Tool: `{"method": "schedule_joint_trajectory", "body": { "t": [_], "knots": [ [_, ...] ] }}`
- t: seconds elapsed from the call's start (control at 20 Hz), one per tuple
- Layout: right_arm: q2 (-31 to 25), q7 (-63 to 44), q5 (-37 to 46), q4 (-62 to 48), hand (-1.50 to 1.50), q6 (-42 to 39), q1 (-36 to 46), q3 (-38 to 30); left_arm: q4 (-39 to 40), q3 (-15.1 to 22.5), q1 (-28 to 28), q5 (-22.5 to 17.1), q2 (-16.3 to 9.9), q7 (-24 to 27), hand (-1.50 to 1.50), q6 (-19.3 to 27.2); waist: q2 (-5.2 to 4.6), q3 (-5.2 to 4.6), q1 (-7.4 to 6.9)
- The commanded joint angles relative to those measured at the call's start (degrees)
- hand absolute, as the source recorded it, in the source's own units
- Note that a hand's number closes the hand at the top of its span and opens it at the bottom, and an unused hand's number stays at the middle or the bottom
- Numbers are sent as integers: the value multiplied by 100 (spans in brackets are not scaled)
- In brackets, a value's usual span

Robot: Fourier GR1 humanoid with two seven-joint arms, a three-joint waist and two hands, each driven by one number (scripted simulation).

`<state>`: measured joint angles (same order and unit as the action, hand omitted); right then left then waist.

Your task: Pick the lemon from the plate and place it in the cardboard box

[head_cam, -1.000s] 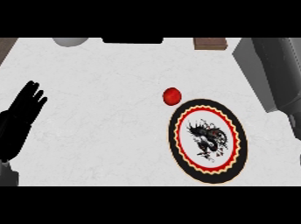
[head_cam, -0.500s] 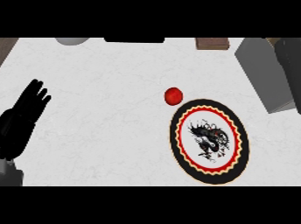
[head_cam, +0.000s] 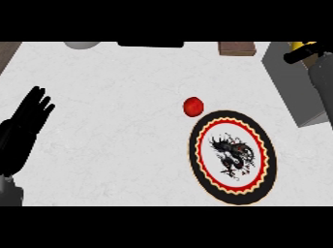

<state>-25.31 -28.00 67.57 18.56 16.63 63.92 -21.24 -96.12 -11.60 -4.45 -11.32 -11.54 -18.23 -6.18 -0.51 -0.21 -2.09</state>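
Right hand point(head_cam: 309, 50) is clamped on the lemon point(head_cam: 298, 45) above the cardboard box point(head_cam: 298, 87); lower before letting go.

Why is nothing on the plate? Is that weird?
No. The plate carries only its dragon picture. A yellow thing, maybe the lemon, shows at the right hand, over the grey box. A red ball sits beside the plate's rim.

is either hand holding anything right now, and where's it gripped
The right hand at the top right curls round a yellow object, probably the lemon; where it is gripped is hidden. The left hand rests open, holding nothing.
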Motion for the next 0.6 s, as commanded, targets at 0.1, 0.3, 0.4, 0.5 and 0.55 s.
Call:
{"method": "schedule_joint_trajectory", "body": {
  "t": [0.1, 0.3, 0.4, 0.5, 0.55],
  "knots": [
    [10, 594, -386, -404, -150, -58, -344, -275, 456, -36, -265, 61, 9, 153, 0, 14, -43, 28, 40],
    [53, 1277, -685, -135, -150, 519, -529, -446, 117, 25, 127, 90, 16, 94, 0, -51, -14, 29, 41],
    [23, 1523, -996, 67, -150, 1019, -466, -763, 200, -32, 154, -81, -44, 201, 0, -266, -44, 34, -22],
    [148, 1635, -1456, 486, -150, 1569, -562, -1170, 95, -202, 103, -231, -151, 11, 0, -238, 9, 36, 70],
    [335, 1780, -1614, 624, -150, 1780, -644, -1262, 15, 36, 187, 8, 64, 8, 0, -52, 29, 35, 117]
  ]
}}
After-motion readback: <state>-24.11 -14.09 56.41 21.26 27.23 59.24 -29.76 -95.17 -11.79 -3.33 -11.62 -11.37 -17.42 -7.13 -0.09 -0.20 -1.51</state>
